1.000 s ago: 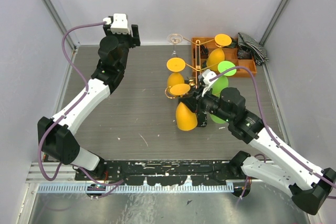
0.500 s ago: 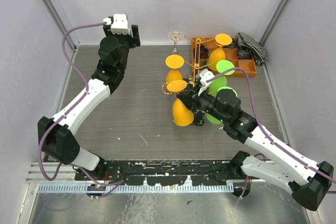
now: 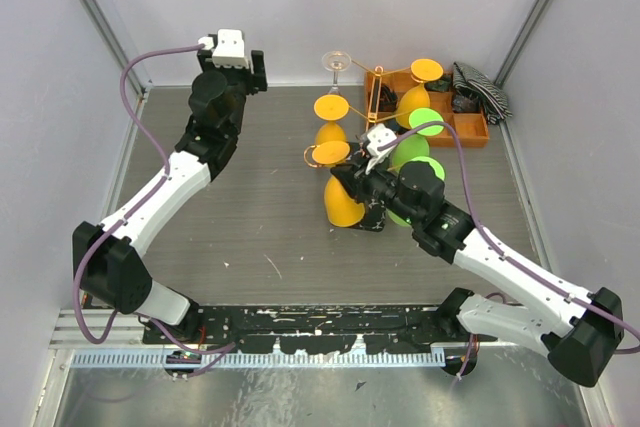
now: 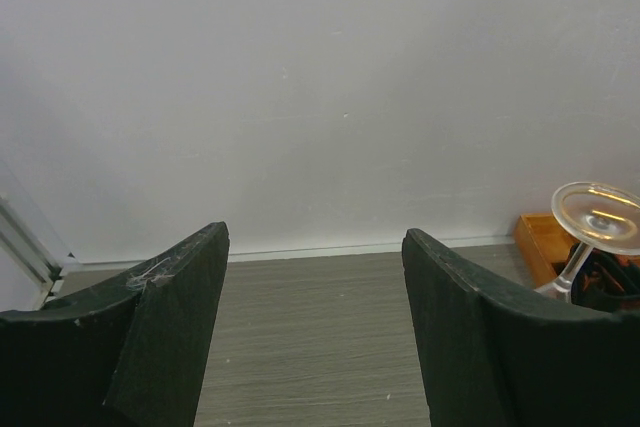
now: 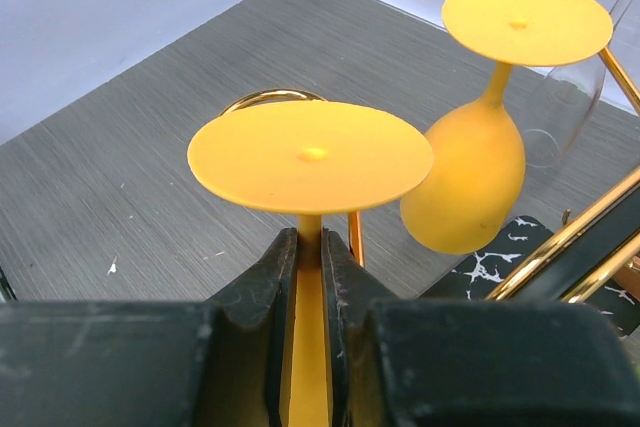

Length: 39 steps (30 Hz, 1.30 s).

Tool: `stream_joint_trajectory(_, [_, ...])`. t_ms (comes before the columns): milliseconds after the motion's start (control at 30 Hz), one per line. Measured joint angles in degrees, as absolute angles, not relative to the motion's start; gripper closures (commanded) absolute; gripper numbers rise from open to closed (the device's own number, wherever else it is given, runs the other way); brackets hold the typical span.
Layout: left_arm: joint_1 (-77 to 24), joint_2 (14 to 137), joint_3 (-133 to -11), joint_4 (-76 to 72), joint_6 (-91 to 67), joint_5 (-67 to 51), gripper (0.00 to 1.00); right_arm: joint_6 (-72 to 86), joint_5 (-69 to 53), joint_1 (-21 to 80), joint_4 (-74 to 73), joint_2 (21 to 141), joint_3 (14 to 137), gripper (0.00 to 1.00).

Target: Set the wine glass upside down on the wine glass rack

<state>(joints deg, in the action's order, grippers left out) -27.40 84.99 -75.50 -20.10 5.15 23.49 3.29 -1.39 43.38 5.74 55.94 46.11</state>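
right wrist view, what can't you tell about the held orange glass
- Right wrist view: the bowl of the orange wine glass is hidden behind the right gripper.
- Same view: its foot covers the curled arm of the wine glass rack, so whether the stem sits inside is unclear.
- Top external view: that spot is too small.

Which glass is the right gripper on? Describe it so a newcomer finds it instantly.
Find the gold wire wine glass rack on its marbled base, right of the table's centre. At its near-left side is an upside-down orange wine glass, foot up. Unlike the other orange glasses and the green ones, its stem is pinched between the right gripper's black fingers.
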Motion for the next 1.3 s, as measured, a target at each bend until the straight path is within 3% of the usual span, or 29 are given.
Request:
stream_joint_trajectory(633, [-26.57, 83.59, -73.8, -20.8, 5.98, 24.58, 0.23, 0.64, 12.4, 50.19, 21.56, 59.2, 38.61, 0.99])
stream_joint_trajectory(1300, [-25.91, 83.5, -73.8, -21.17, 6.37, 24.56, 0.23, -1.61, 11.64, 51.03, 25.78, 64.9, 40.95, 0.99])
